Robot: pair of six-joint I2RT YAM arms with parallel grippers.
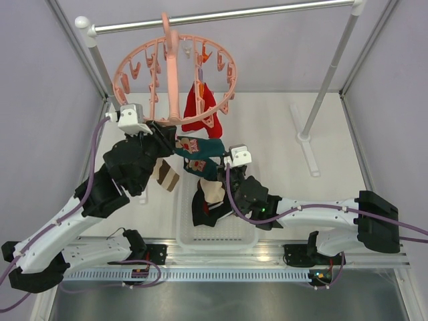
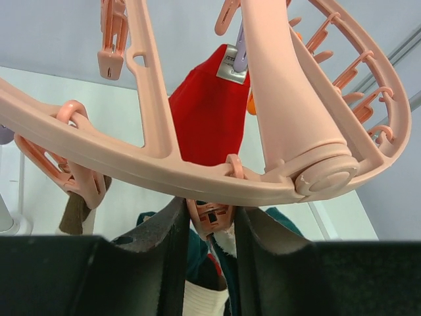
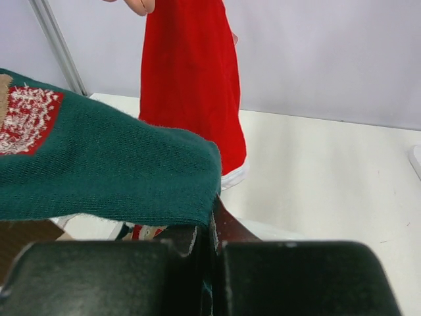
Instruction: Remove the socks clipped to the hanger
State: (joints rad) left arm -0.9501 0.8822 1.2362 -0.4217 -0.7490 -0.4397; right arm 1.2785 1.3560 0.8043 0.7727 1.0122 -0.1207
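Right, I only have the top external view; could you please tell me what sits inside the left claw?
Observer: The left wrist view shows a pink clip, under the hanger, inside the left claw; whether it is squeezed I cannot tell.
Operator: Thank you; does the other arm hold anything?
Observer: Its wrist view shows the right claw shut on the dark teal sock at its edge.
Operator: Is the red sock unclipped?
Observer: No; the left wrist view shows its top pinched in a second clip.
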